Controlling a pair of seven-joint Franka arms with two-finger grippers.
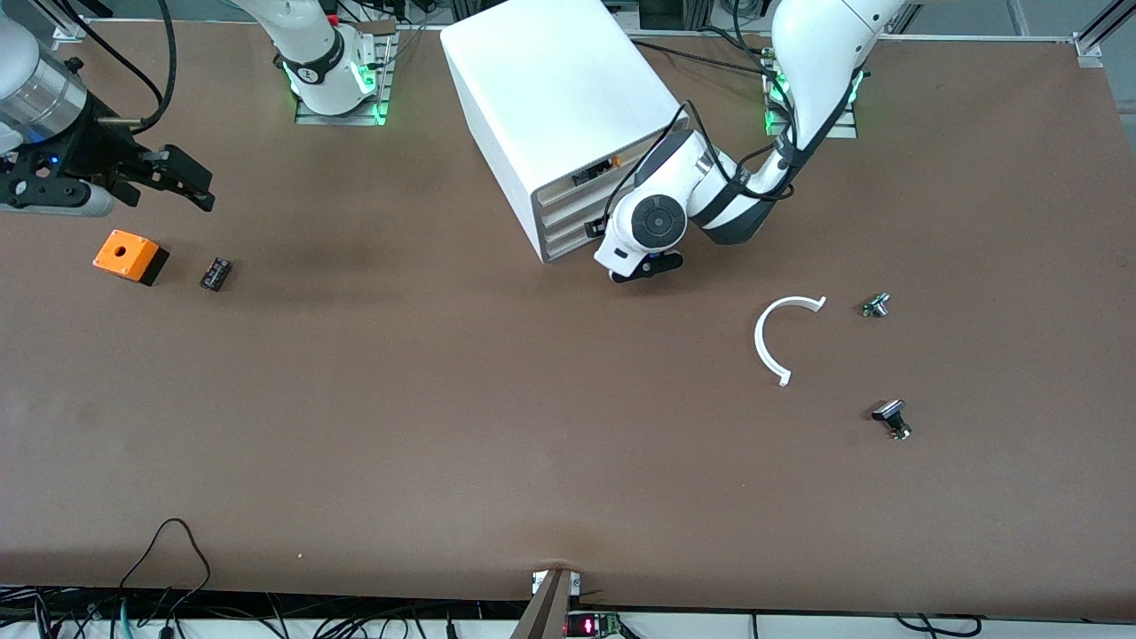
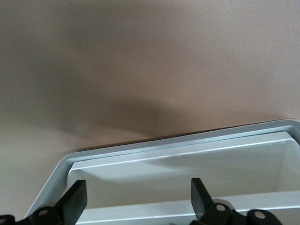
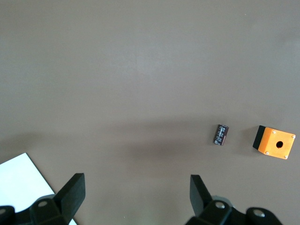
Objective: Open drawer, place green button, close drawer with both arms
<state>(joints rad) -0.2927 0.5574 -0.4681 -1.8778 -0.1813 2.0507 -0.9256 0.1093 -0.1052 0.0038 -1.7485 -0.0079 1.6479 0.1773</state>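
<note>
Two grippers, both spread. Left gripper at front of shut lowest drawer, nothing pinched; lip to be caught squarely, pull kept straight. Button at cabinet's 4 o'clock. Right gripper waiting over table.

Left tool in front of cabinet, right tool over table

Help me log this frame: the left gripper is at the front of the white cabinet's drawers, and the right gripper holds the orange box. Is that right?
Not quite. The right gripper is open and holds nothing; the orange box lies on the table, as the right wrist view shows. The left gripper is indeed at the drawers.
</note>
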